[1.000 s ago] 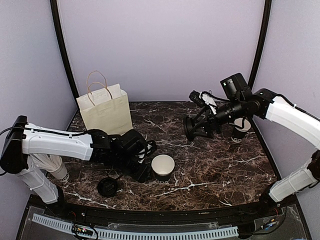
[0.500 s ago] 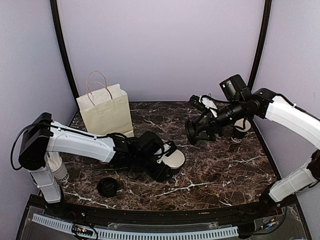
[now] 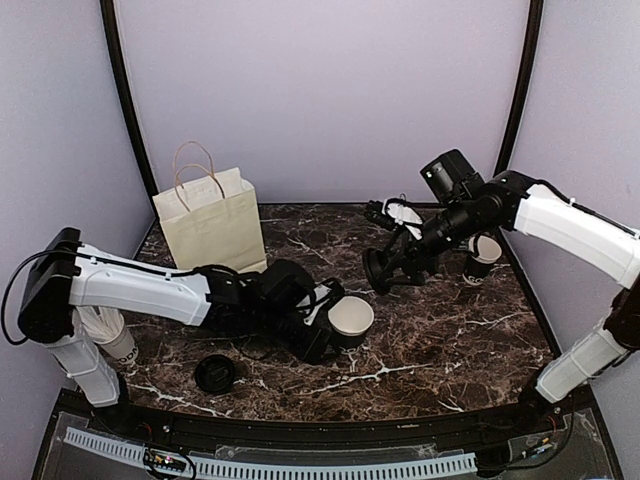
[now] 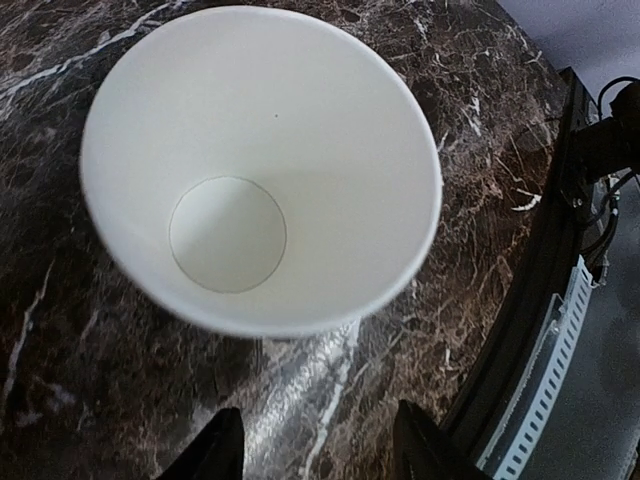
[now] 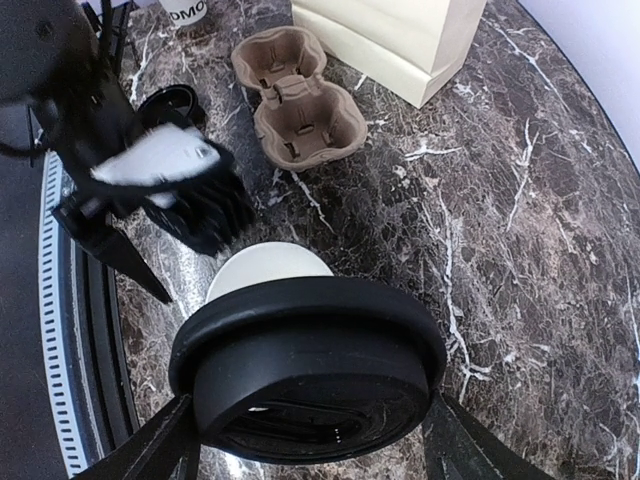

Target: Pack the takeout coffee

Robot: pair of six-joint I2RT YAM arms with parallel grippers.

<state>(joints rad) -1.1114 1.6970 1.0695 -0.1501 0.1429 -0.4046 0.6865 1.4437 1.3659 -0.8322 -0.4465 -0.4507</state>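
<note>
Across dark marble table [image 3: 450, 340]: cream paper bag with handles [image 3: 210, 225] back left; brown pulp cup carrier [image 5: 300, 100] beside it. Left gripper [image 4: 318, 435], jaws apart, just left of lidless black paper coffee cup [image 3: 350, 317] mid-table. Right gripper [image 5: 310, 420] clamped on round black plastic lid [image 5: 310, 350], held aloft.

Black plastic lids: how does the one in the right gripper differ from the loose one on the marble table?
The black plastic lid in the right gripper is held above the table, over the open white-rimmed paper cup. The loose flat black lid lies on the table near the left arm's base, ungripped. Both are round and black.
</note>
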